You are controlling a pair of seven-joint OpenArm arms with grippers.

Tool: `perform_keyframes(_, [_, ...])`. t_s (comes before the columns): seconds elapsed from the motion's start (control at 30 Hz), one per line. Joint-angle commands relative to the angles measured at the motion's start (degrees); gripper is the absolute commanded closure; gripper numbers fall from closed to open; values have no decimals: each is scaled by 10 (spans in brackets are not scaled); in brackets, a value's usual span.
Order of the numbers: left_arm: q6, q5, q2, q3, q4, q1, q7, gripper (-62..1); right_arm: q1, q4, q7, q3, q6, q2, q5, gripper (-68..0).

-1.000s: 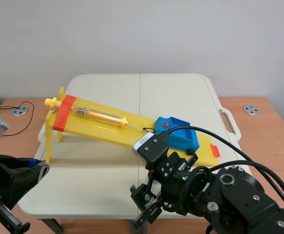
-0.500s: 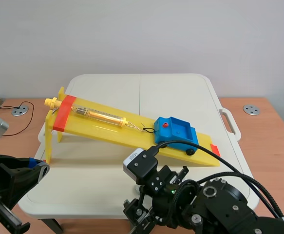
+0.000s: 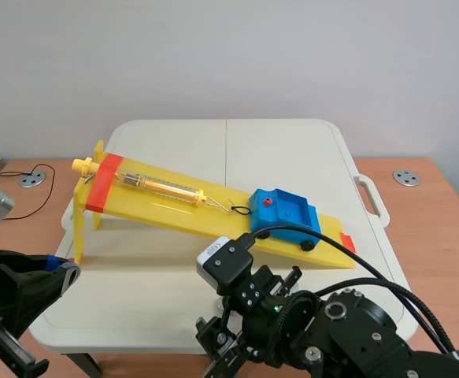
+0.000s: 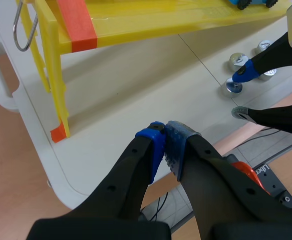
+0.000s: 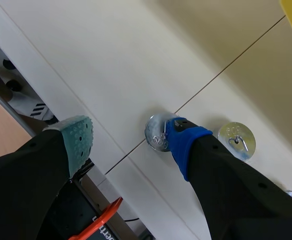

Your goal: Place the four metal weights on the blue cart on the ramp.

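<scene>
You've got the white table [image 3: 174, 150] with the yellow ramp [image 3: 166, 206] running across it and the blue cart [image 3: 286, 214] at the ramp's low end. Left gripper [image 4: 163, 142] is pinched closed on nothing, near the table's front edge. Right gripper [image 5: 128, 140] is partly open, with its blue pad [image 5: 183, 140] over one metal weight [image 5: 155, 131]. The other weights [image 5: 236, 137] lie just beside it on the table.

bright, even, diffuse light from overhead; no hard glare on the white table [image 3: 174, 150]. the yellow ramp [image 3: 158, 206] throws a soft, wide shadow on the tabletop beneath it, clear in the scene and left wrist views. right wrist view: metal weights [image 5: 236, 141] catch small bright highlights, tabletop dims toward the ramp. left gripper [image 4: 166, 135] sits close to the lens, slightly soft.
</scene>
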Motion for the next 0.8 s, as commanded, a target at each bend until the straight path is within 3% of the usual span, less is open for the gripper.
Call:
perform_keyframes(0.0, [-10,-45,3,-10,42,-2,-55,-38,59,25,81,-10,-28,-14,8,-328])
perform_keyframes(0.27, [-10,-45,5,-10,42,-2,-55,-38,73,-11,94,-11,-28,-14,8,-327])
perform_keyframes(0.47, [-10,-45,4,-10,42,-2,-55,-38,77,-20,94,-11,-28,-14,8,-284])
perform_keyframes(0.77, [-10,-45,4,-10,42,-2,-55,-38,76,-20,74,-11,-28,-14,8,-85])
